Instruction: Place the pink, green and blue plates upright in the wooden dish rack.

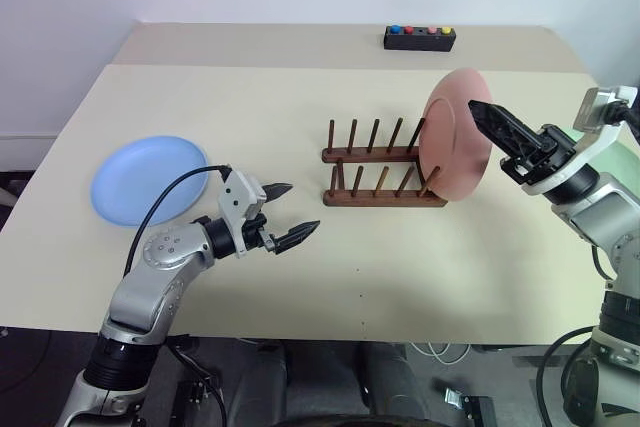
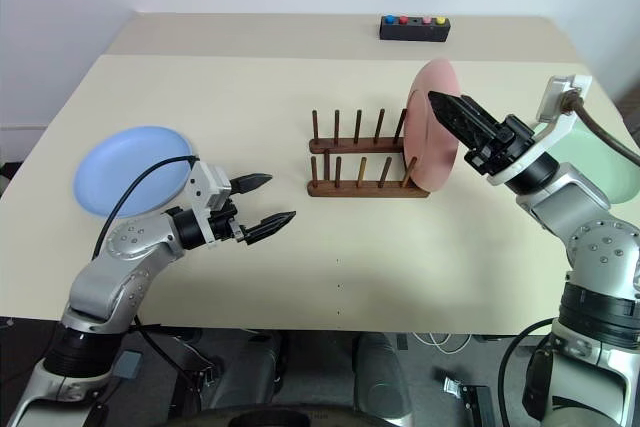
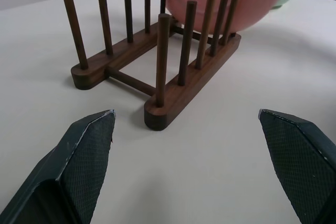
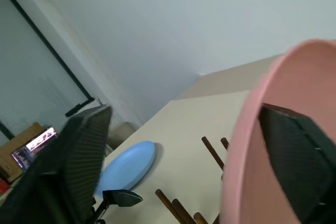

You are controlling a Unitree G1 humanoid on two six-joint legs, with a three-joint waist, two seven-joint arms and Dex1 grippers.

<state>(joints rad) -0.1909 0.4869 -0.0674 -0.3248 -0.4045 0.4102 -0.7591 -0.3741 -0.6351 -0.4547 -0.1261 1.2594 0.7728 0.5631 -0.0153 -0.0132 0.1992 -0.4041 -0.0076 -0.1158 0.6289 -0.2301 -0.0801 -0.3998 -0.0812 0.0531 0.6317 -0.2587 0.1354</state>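
Pink plate (image 1: 456, 135) upright in wooden dish rack (image 1: 380, 185), one blue plate (image 1: 148, 179) flat, both jaws released

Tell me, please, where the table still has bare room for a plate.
Bare table runs in front of the rack, and between the rack and the button box. It is crowded at the rack's right end, around the pink plate and right gripper.

One plate (image 1: 458, 137) upright in the rack's (image 1: 378, 169) right end, another plate (image 1: 148, 179) flat far left
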